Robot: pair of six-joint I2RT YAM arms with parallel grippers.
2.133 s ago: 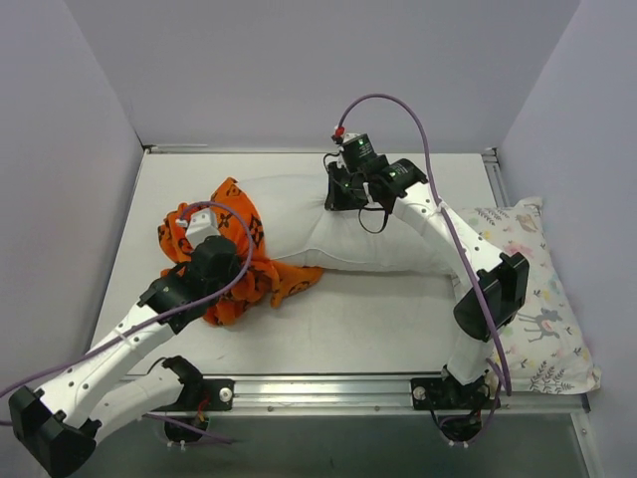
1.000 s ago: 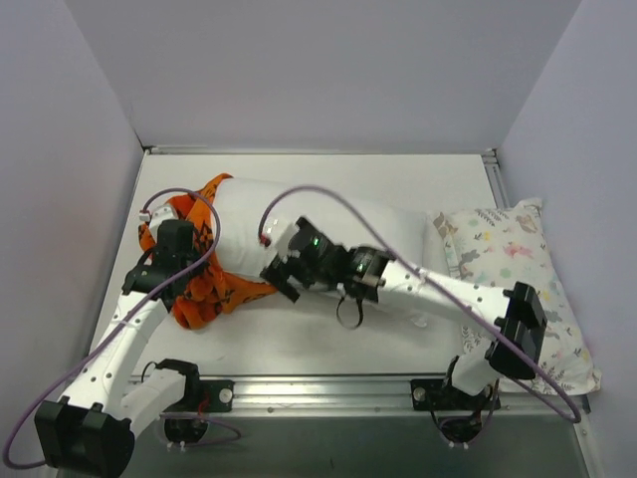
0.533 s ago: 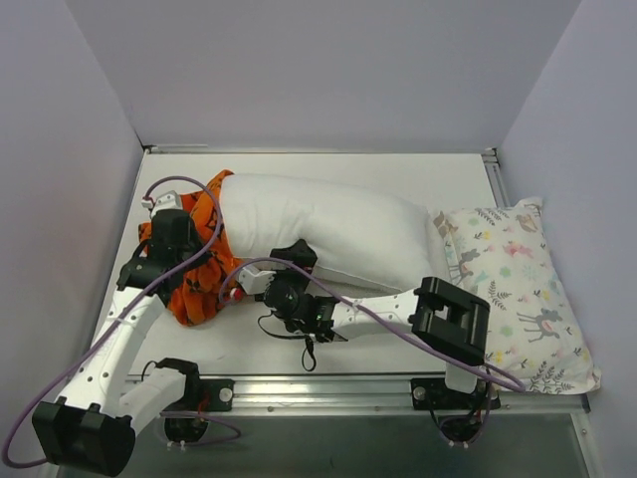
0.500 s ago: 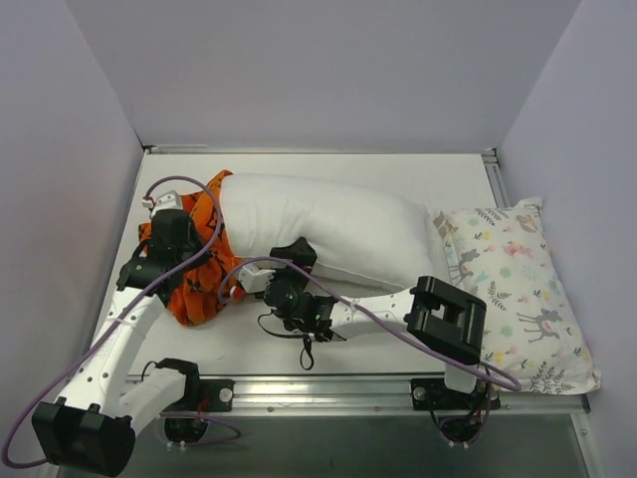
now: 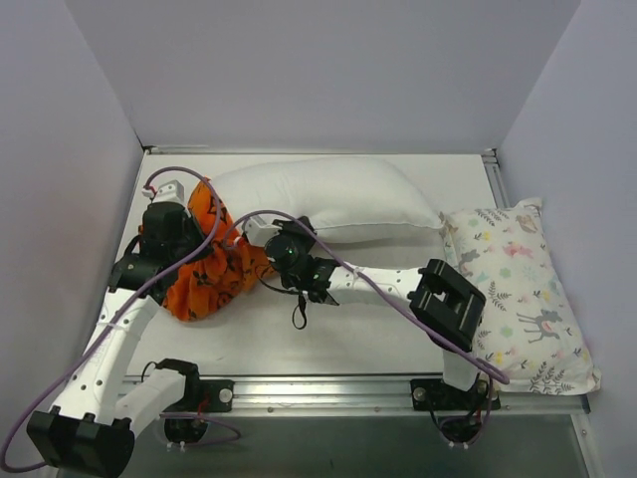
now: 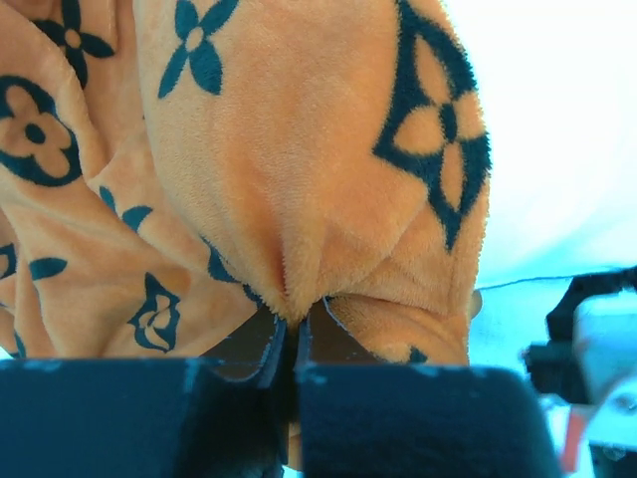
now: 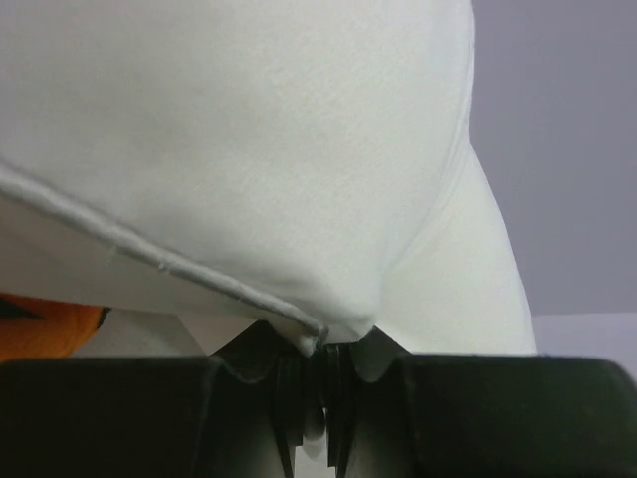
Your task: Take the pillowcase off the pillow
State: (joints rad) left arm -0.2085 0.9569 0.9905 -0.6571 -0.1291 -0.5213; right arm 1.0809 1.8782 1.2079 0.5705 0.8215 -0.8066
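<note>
Seen from above, the pillow (image 5: 328,194) arcs across the table's (image 5: 378,334) 12 o'clock side, its left end meeting the bunched pillowcase (image 5: 214,274) at 9 o'clock. Only the wrist views reveal the grips. The left gripper (image 6: 294,344) is clamped on an orange fold, and the right gripper (image 7: 317,360) pinches the pillow's seamed white edge. The overhead alone shows an animal-print pillow (image 5: 518,289) at 3 o'clock.

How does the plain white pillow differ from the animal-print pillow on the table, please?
The white pillow is plain; the animal-print pillow carries pastel figures. The white pillow looks larger and is bent in an arc; the animal-print pillow lies flat. The right pincer pinches the white pillow's seam; no pincer holds the animal-print pillow. Only the animal-print pillow lies on the table.
</note>
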